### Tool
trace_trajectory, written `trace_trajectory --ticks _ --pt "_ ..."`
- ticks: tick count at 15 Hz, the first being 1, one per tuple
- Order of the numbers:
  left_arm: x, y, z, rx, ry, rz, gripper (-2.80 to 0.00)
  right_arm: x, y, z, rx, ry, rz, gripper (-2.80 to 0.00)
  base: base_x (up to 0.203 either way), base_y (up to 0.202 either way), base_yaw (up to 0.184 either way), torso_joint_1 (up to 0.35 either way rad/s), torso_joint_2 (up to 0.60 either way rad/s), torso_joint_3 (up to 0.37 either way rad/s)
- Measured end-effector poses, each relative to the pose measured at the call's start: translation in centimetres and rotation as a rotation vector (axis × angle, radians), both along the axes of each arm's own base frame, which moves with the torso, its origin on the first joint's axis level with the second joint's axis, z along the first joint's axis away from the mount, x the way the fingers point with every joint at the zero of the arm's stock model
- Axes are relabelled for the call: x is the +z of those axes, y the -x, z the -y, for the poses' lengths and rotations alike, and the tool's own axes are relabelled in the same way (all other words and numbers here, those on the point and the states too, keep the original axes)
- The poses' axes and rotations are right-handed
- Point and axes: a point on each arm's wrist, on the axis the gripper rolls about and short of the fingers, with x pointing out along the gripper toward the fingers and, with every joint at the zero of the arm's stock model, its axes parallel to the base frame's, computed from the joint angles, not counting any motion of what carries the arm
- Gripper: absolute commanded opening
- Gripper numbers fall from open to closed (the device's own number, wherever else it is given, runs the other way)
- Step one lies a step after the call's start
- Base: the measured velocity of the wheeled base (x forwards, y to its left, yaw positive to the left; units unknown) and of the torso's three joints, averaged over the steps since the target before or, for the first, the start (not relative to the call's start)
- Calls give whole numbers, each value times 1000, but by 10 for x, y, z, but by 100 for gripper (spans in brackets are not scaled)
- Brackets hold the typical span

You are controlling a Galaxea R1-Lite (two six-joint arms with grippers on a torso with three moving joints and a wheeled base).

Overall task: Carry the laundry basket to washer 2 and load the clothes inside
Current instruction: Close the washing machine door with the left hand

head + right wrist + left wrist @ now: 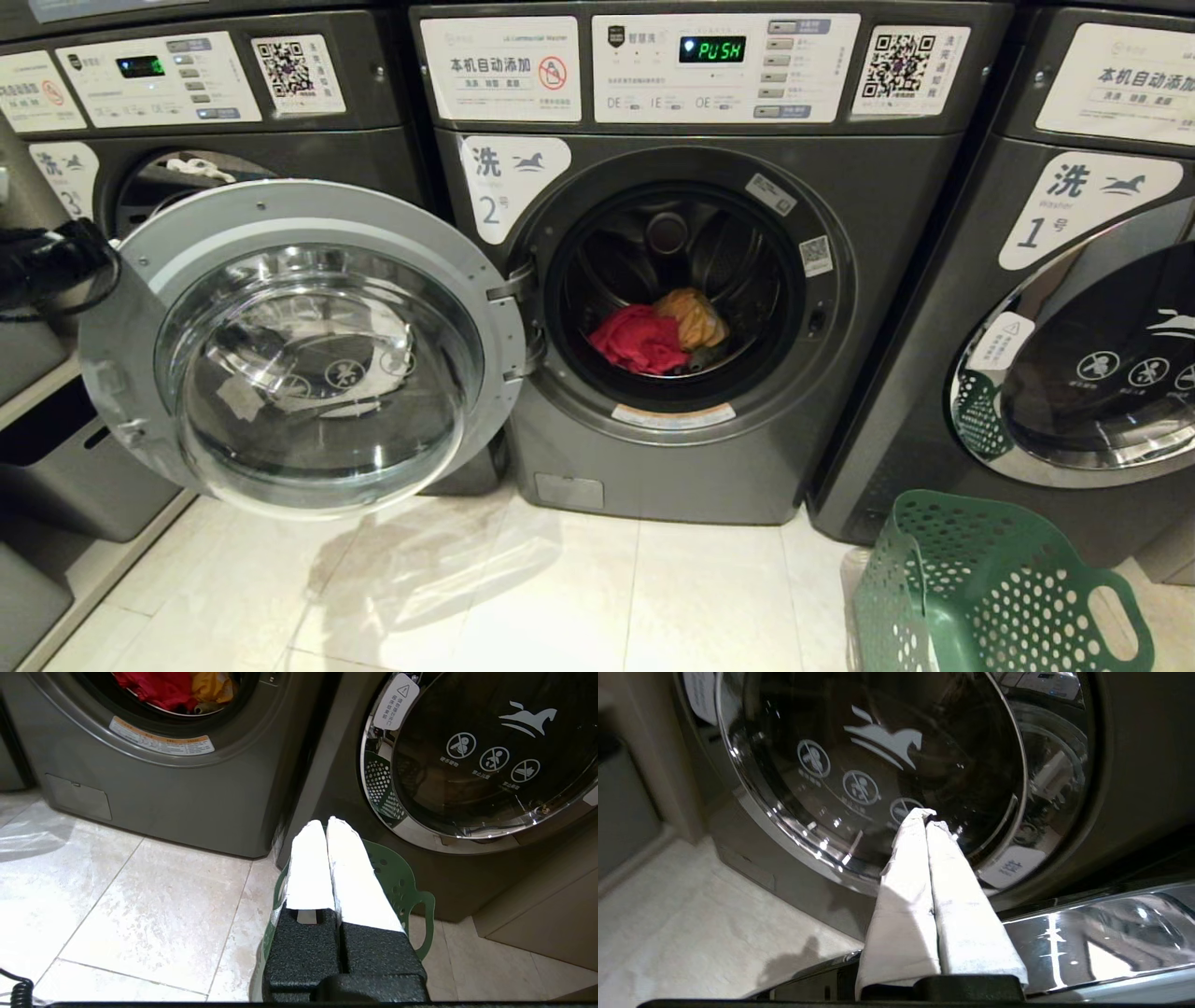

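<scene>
Inside washer 2 (672,280) lie the clothes (658,334), laundry basket (990,588) on the floor at right; loading looks finished, next the closed, empty left gripper (928,816) should swing the door (308,345) shut.

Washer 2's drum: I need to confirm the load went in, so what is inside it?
Inside washer 2, a red garment and an orange-yellow one lie on the drum floor, something dark beside them. Anything beneath them is covered. No denim or white cloth shows.
</scene>
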Motion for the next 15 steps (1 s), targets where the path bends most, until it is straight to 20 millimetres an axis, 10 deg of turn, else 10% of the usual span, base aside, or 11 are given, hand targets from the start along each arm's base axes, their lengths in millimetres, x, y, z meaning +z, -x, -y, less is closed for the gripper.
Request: trace_trajectory --ticks 8,15 --pt "36 61 49 -270 363 -281 -280 0 0 0 2 2 2 -280 0 0 0 0 0 0" --pt "91 160 204 -633 516 -525 -280 0 0 0 2 -17 1 -280 0 0 0 0 0 0"
